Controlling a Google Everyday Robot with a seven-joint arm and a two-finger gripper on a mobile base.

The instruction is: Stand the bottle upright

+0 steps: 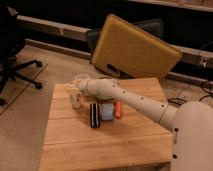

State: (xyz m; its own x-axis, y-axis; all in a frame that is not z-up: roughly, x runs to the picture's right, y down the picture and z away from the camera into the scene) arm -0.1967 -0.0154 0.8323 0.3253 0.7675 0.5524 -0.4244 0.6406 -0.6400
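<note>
the gripper (75, 89) sits over the upright bottle (76, 101) near the table's (65, 145) left edge; whether it grasps the bottle, i cannot tell.

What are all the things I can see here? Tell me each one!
Small cream-white bottle: one, cream-white, table's left part, at the pincer.
Black-and-white striped block: one, middle of table.
Blue-grey rectangular block: one, right beside the striped block.
Small orange object: one, right of the blue-grey block.
Light wooden table: one, centre.
Big yellow padded panel: one, leaning behind the table.
Black office chair: one, far left on the floor.
Robot arm: one, white, reaching from the right.
Pincer: one, over the table's left part, by the bottle.
</note>
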